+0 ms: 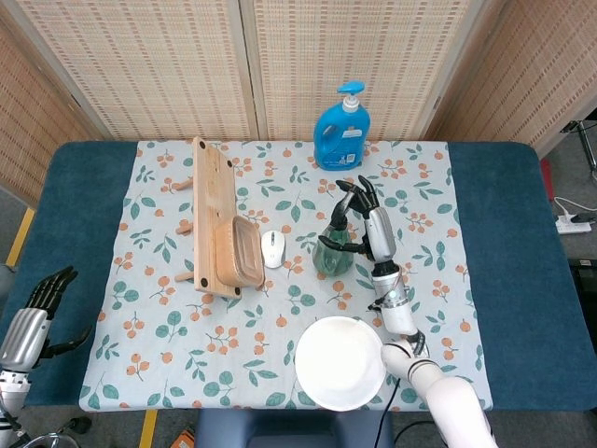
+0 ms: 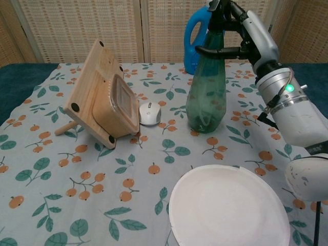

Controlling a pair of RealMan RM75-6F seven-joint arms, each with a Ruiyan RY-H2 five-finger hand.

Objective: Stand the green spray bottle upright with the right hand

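Note:
The green spray bottle (image 2: 206,97) stands almost upright on the floral cloth, right of the white mouse; its base (image 1: 334,259) rests on the table. My right hand (image 2: 245,32) grips the bottle's neck from the right, fingers wrapped around the top; the right hand (image 1: 362,213) also shows in the head view, just above the bottle. My left hand (image 1: 37,303) hangs at the table's left edge, fingers apart, holding nothing.
A blue soap dispenser (image 1: 340,131) stands behind the bottle. A white mouse (image 1: 272,248) and a tilted wooden rack with a lidded box (image 1: 222,233) lie to the left. A white paper plate (image 1: 340,362) sits at the front edge.

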